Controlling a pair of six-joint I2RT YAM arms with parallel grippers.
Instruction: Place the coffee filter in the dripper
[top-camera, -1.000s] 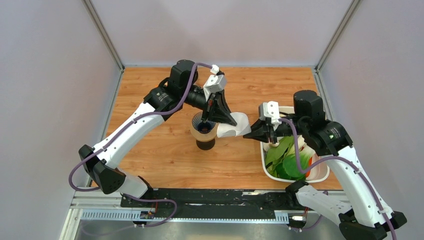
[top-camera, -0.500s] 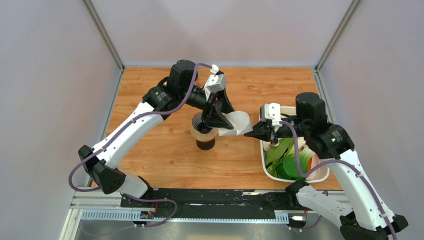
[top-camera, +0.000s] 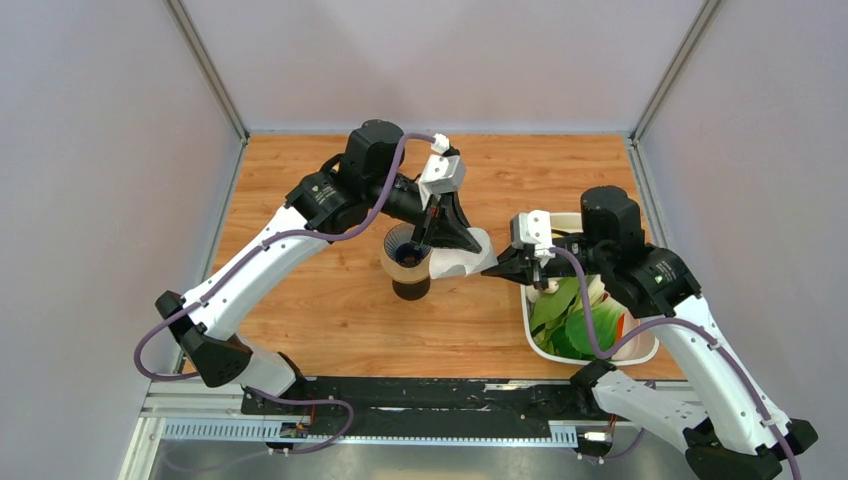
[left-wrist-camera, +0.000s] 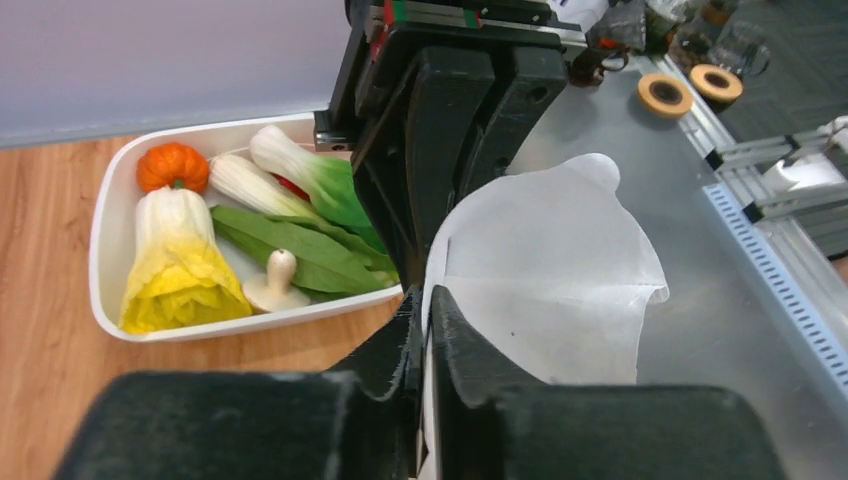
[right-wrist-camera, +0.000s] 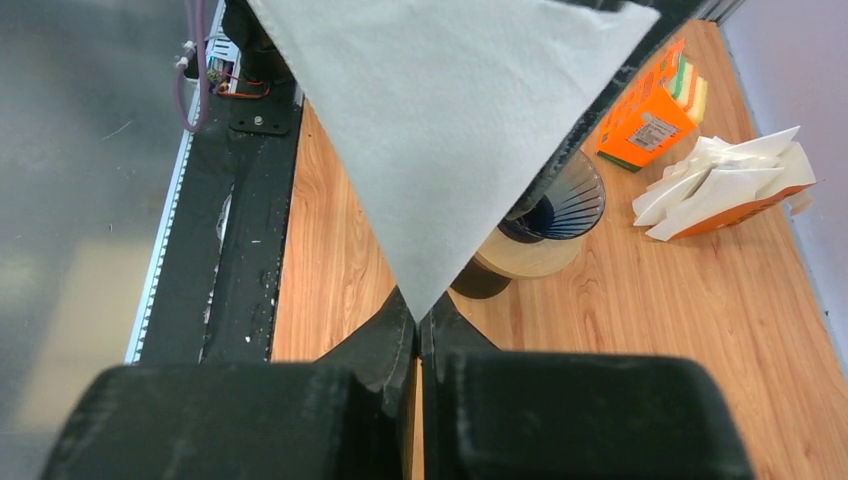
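The white coffee filter (top-camera: 468, 256) hangs in the air just right of the dripper, held from both sides. My left gripper (top-camera: 455, 237) is shut on its left edge; in the left wrist view the filter (left-wrist-camera: 548, 270) fans out beyond the left gripper (left-wrist-camera: 425, 300). My right gripper (top-camera: 497, 265) is shut on its pointed tip, as shown in the right wrist view by the filter (right-wrist-camera: 450, 120) above the right gripper (right-wrist-camera: 417, 322). The dark blue ribbed dripper (top-camera: 404, 244) sits on a brown pot with a tan rim (top-camera: 410, 270) and holds nothing; it also shows in the right wrist view (right-wrist-camera: 562, 203).
A white tray (top-camera: 530, 330) with toy vegetables stands at the right, under my right arm; it also shows in the left wrist view (left-wrist-camera: 105, 195). An orange box (right-wrist-camera: 648, 112) and a stack of white filters (right-wrist-camera: 722, 178) lie beyond the pot in the right wrist view.
My left gripper has shifted a little to the right with the filter's edge. My right gripper has edged left. The filter sits slightly lower and closer between them.
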